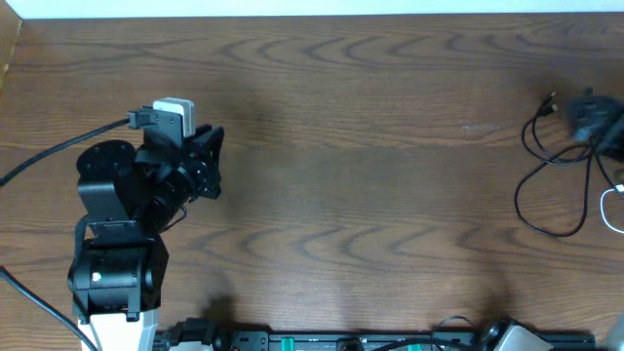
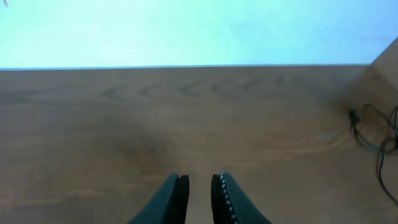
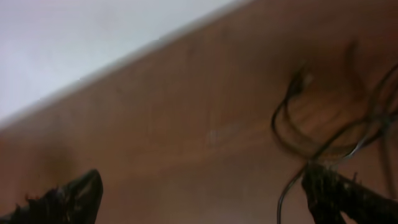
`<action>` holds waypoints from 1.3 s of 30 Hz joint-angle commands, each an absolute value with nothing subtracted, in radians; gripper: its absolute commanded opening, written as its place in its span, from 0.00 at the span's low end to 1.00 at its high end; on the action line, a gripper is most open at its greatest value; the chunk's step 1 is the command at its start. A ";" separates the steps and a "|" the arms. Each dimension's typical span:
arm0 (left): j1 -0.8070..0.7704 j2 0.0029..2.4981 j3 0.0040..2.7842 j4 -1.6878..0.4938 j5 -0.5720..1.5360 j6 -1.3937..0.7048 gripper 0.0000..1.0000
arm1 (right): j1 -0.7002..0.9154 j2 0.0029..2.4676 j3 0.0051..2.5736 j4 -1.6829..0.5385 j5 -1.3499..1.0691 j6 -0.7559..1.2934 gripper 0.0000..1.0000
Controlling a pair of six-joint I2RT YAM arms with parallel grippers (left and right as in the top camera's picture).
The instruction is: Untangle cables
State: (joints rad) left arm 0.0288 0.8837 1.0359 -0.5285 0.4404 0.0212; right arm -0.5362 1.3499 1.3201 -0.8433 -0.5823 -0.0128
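Note:
The cables [image 1: 556,185] lie at the table's far right as thin black loops with a small plug end [image 1: 549,102]. A thin white cord [image 1: 612,208] curves beside them at the frame edge. In the right wrist view the black loops [image 3: 311,134] lie on the wood. One strand [image 3: 287,190] runs down just inside the right finger. My right gripper [image 3: 205,202] stands wide open over the table and holds nothing. My left gripper [image 2: 199,186] is far away on the left [image 1: 210,161]. Its jaws are a narrow gap apart with nothing between them. The left wrist view shows the cables [image 2: 373,140] far to the right.
The wooden table [image 1: 370,146] ends at a pale back edge [image 1: 312,14]. The left arm's thick black wire [image 1: 58,156] trails off to the left. A rail with hardware [image 1: 370,341] runs along the front edge. A dark bulk [image 1: 597,119] sits over the cables at the right edge.

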 commanded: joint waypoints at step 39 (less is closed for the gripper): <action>0.027 1.039 1.060 -0.662 0.433 0.045 0.19 | -0.274 2.022 1.312 -0.322 -0.111 -0.252 0.01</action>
State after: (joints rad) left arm 0.0288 1.0286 1.0359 -0.6552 0.4385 0.0277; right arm -0.2958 2.0056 1.3128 -0.3344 -0.0830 -0.2432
